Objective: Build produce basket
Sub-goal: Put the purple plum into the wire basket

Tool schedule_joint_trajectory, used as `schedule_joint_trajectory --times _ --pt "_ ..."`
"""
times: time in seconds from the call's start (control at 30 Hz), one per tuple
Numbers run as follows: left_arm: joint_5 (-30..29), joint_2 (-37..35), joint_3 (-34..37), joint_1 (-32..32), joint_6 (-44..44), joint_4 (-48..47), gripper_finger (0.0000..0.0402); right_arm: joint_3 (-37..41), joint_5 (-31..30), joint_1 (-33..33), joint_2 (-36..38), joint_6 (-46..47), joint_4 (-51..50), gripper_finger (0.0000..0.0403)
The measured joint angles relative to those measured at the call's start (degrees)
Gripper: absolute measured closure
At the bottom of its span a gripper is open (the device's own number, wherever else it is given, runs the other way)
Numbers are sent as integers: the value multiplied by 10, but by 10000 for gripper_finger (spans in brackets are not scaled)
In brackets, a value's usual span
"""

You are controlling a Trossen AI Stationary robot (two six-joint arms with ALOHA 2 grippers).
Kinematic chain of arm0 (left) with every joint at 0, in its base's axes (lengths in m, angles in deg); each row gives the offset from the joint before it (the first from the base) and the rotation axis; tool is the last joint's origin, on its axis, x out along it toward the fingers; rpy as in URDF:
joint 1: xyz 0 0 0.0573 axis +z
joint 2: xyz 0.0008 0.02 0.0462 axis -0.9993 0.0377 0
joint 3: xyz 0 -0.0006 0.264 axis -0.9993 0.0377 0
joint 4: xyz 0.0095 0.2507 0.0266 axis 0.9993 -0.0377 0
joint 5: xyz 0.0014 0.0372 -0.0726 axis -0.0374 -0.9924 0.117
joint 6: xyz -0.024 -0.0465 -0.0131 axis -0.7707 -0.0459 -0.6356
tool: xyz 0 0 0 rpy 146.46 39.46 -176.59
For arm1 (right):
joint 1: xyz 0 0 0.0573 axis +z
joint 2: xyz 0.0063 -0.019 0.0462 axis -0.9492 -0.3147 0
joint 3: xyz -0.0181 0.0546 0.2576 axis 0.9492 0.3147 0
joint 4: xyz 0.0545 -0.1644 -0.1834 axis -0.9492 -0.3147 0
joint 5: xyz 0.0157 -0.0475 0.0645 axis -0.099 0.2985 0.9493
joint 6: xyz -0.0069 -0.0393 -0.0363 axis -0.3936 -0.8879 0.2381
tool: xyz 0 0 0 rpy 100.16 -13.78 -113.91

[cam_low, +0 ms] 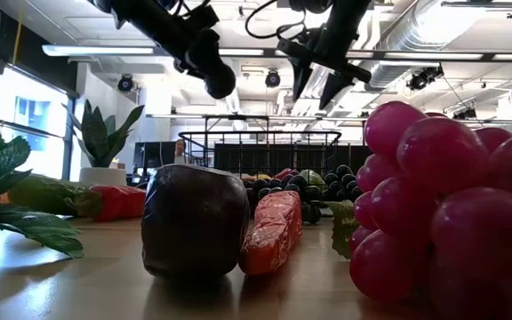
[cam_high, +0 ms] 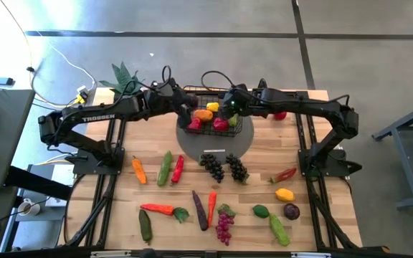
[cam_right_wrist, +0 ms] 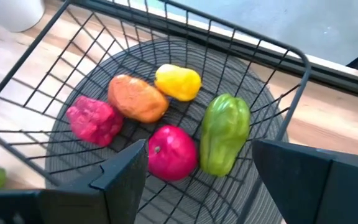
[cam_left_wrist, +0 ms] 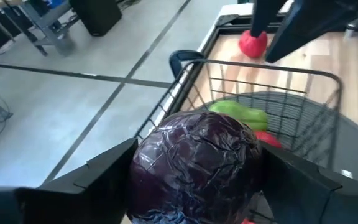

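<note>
Evidently a dark purple eggplant [cam_left_wrist: 194, 165] is carried between the fingers of the left gripper [cam_high: 180, 104], poised above the basket's [cam_high: 214, 118] near rim so that the fruit can be dropped inside; whether the jaws are already loosening cannot be told. Over the basket's opposite side the right gripper [cam_right_wrist: 197, 168] is held with parted, empty fingers, apparently waiting clear. Inside the basket a yellow pepper [cam_right_wrist: 178, 82], an orange piece [cam_right_wrist: 138, 98], two red pieces and a green pepper [cam_right_wrist: 224, 134] are gathered, while more produce [cam_high: 215, 193] lies scattered beyond it on the table [cam_high: 321, 222]
</note>
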Motion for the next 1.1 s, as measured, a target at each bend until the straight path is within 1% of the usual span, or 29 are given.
schedule_joint_trajectory --times 0.1,0.3,0.6,0.97,1.1 --pt "0 11 0 14 0 2 101 0 1 -11 0 -1 0 132" --pt "3 55 0 40 0 20 101 0 1 -33 0 -1 -1 132" --pt "30 106 0 59 -15 26 100 0 5 -58 0 -16 -6 132" --pt "39 113 0 63 -19 24 100 0 17 -98 0 -16 -44 132" --pt "80 113 0 74 -55 24 100 0 26 -113 0 -16 -51 132"
